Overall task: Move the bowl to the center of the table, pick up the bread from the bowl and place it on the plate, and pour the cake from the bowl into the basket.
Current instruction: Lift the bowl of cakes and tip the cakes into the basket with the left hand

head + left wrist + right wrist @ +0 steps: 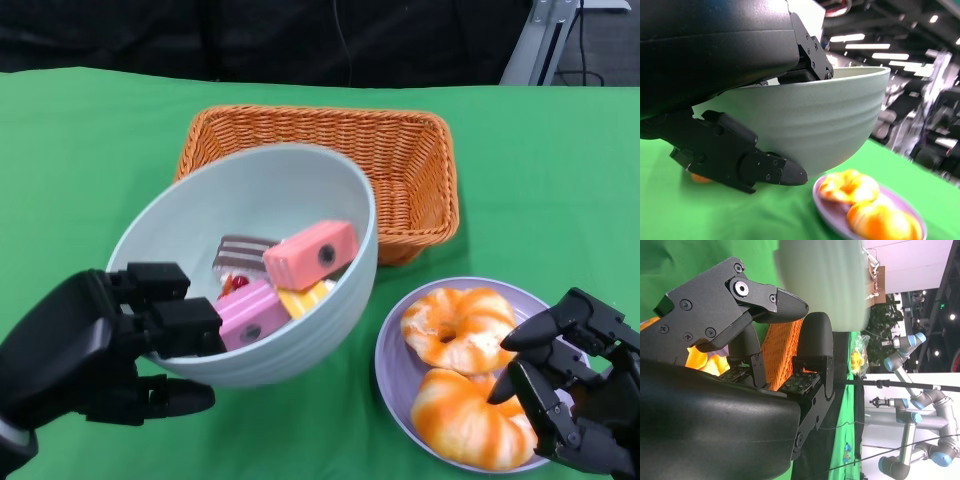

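Note:
My left hand grips the left rim of the pale green bowl and holds it lifted and tilted away from me, toward the orange wicker basket. Several cake pieces lie inside, a pink one uppermost, another pink one lower, and a brown striped one. In the left wrist view the bowl hangs above the green cloth. Two orange-and-white bread rings lie on the purple plate. My right hand hovers over the plate's right edge, fingers apart, holding nothing.
The basket holds nothing I can see and stands just behind the bowl. Green cloth covers the table on all sides. Robot arms stand in the background of the right wrist view, far from the table.

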You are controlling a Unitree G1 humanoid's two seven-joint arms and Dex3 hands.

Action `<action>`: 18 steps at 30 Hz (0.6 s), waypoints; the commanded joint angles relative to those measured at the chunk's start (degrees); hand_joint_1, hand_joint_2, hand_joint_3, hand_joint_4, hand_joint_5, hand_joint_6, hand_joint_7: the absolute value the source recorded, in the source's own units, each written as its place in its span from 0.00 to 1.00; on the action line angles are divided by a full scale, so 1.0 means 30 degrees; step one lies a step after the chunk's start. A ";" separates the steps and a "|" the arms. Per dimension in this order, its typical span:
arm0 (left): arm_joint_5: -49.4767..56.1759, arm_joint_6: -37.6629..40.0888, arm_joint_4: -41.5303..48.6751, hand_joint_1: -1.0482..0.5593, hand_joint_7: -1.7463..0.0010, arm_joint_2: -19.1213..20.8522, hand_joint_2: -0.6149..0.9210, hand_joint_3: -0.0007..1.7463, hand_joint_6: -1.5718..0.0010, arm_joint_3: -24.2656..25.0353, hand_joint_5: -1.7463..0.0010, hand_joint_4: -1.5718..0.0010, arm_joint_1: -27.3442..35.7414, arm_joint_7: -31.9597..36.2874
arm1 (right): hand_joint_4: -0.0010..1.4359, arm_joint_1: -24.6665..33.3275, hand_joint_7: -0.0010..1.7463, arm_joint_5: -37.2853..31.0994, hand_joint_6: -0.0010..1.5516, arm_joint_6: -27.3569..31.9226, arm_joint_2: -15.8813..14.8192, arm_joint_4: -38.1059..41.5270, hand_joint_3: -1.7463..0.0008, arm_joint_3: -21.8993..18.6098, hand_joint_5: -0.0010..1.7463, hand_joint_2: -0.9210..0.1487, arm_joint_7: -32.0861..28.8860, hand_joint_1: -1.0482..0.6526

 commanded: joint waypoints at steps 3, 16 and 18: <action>-0.1424 0.1073 -0.0212 0.53 0.24 -0.0740 0.81 0.47 0.55 -0.0341 0.01 0.56 -0.1945 -0.1637 | 0.42 -0.0056 0.73 -0.0210 0.39 0.0372 -0.0162 0.0102 0.48 0.0132 0.91 0.35 0.0010 0.48; -0.2176 0.4038 0.4839 0.52 0.33 -0.3595 0.95 0.28 0.54 -0.1465 0.08 0.54 -0.7723 -0.4590 | 0.46 0.0265 0.86 -0.0696 0.37 0.0936 -0.0544 -0.0026 0.38 0.0876 1.00 0.41 0.0817 0.47; -0.2175 0.4083 0.5404 0.52 0.33 -0.3874 0.96 0.27 0.55 -0.1459 0.06 0.56 -0.8200 -0.4586 | 0.47 0.0258 0.87 -0.0700 0.37 0.0888 -0.0579 0.0043 0.38 0.0891 1.00 0.41 0.0929 0.48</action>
